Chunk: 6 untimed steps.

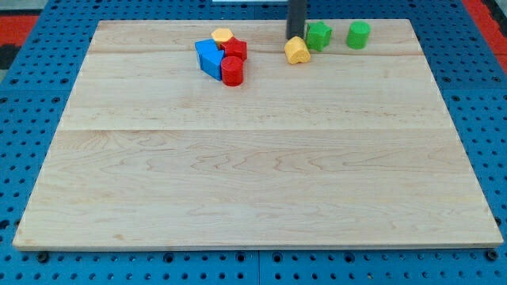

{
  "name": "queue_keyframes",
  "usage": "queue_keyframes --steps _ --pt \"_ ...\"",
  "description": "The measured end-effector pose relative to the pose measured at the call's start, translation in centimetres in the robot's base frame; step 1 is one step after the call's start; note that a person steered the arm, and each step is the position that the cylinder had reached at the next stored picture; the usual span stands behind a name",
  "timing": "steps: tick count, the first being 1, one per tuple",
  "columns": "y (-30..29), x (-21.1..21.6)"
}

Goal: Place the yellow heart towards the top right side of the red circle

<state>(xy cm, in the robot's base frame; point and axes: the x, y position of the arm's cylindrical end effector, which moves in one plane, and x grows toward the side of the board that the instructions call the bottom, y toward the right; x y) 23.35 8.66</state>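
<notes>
Wooden board point(253, 158): pale, light-grained table top, lying flat and filling most of the view; long seams are running across it from the view's left to the view's right, marking joined planks; its edges are narrowing toward the view's top.

Pegboard surface point(32, 95): blue, perforated with regular rows of round holes, lying under the board and showing on all sides of it.

Red strip point(485, 12): showing at the view's top right corner, beyond the blue surface.

Light: falling evenly, casting only soft, short shadows along the board's bottom edge.
</notes>
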Motion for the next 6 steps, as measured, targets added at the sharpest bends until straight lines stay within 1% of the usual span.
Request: queue_keyframes --steps 1,4,5,6 --pt "4.1 0.2" --pt "-3.0 2.3" --pt "0.6 2.3" --pt "-0.4 3.5"
